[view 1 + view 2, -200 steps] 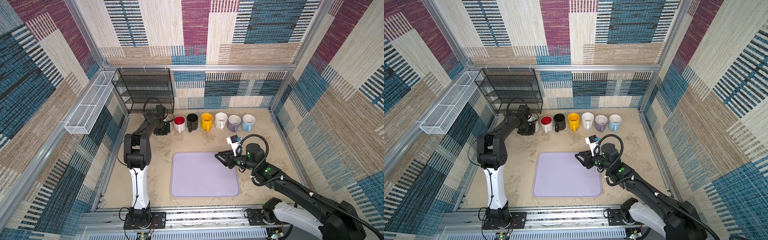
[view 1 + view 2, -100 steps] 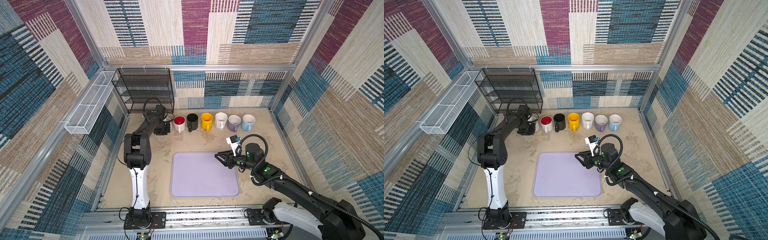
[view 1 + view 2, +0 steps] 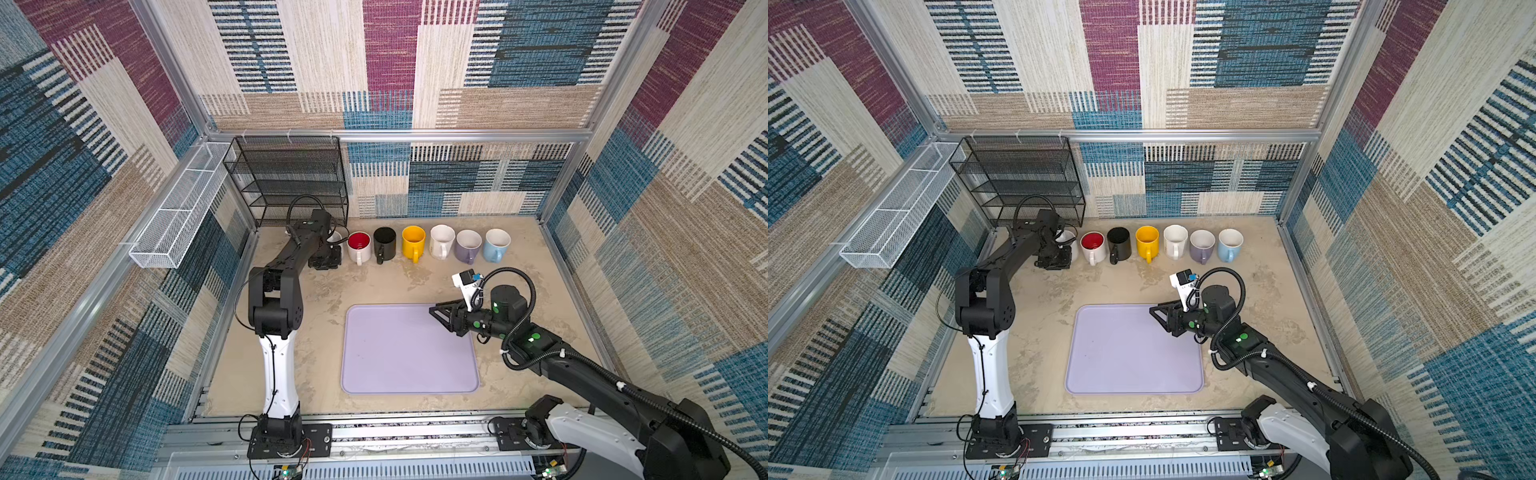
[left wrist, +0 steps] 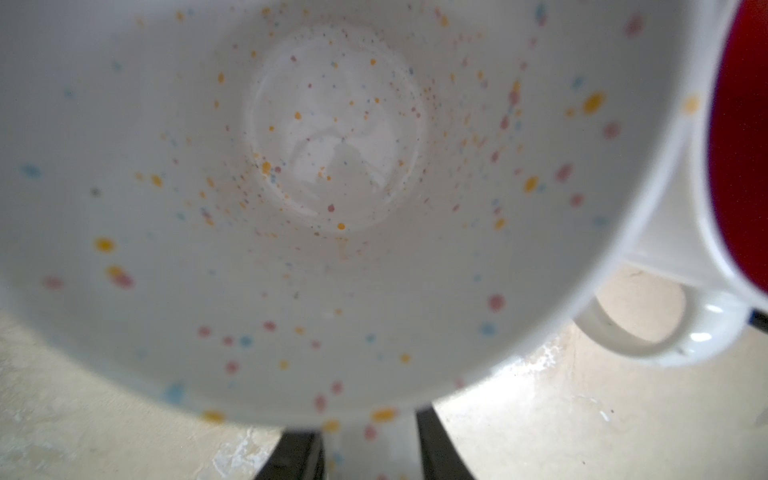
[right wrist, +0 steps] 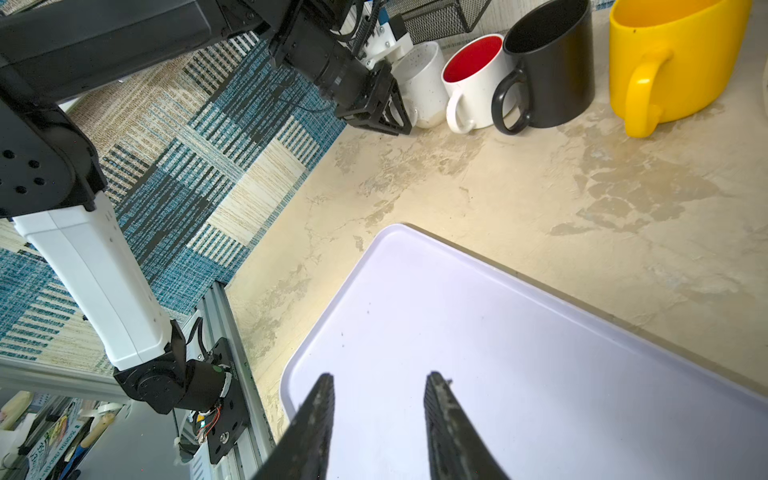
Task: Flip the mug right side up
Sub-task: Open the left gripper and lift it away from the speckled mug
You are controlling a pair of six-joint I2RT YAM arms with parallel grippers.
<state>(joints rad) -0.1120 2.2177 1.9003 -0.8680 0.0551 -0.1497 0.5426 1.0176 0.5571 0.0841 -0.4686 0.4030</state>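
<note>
though nothing visibly moved, speckled mug stands upright; left tool straddles its handle, hold unclear; right tool narrow, empty.

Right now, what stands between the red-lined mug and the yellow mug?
The black mug, upright; both top views and the right wrist view show it.

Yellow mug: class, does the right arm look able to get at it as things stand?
Probably yes. The right gripper hovers open and empty over the tray, and only bare table lies between it and the yellow mug.
</note>
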